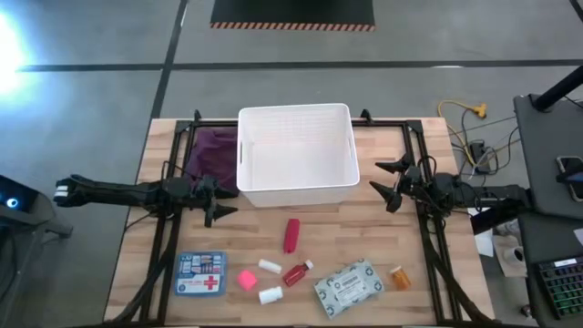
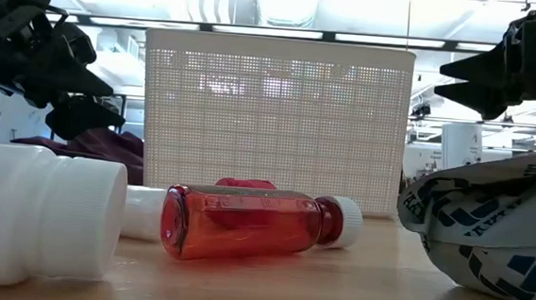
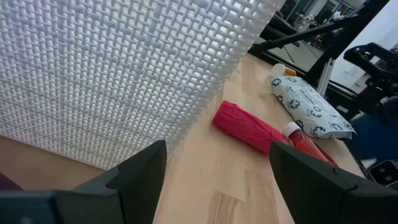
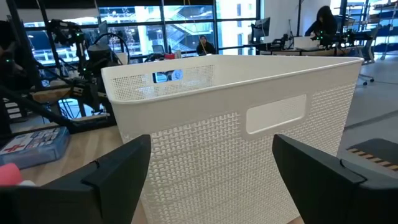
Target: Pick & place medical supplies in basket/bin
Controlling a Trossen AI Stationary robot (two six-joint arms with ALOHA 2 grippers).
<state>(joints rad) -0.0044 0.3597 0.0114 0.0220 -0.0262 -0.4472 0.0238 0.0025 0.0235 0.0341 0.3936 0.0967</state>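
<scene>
The white bin [image 1: 296, 155] stands at the table's far middle. Along the near edge lie the blue-white first-aid box [image 1: 199, 273], a pink cube [image 1: 247, 279], two white vials [image 1: 270, 266] [image 1: 271, 295], a red bottle [image 1: 298, 272], the red tube [image 1: 291, 235], a grey-green packet [image 1: 349, 286] and an orange bottle [image 1: 400, 277]. My left gripper [image 1: 221, 201] hovers open just left of the bin's near left corner. My right gripper [image 1: 390, 182] hovers open at the bin's right side. In the left wrist view the tube [image 3: 247, 127], packet [image 3: 311, 106] and bottle [image 3: 308, 144] lie ahead.
A purple cloth [image 1: 213, 150] lies against the bin's left wall. Black frame rails [image 1: 168, 182] run along both table sides. Cables and equipment [image 1: 474, 137] sit off the right edge. Bare wood [image 1: 364, 228] lies between the bin and the supplies.
</scene>
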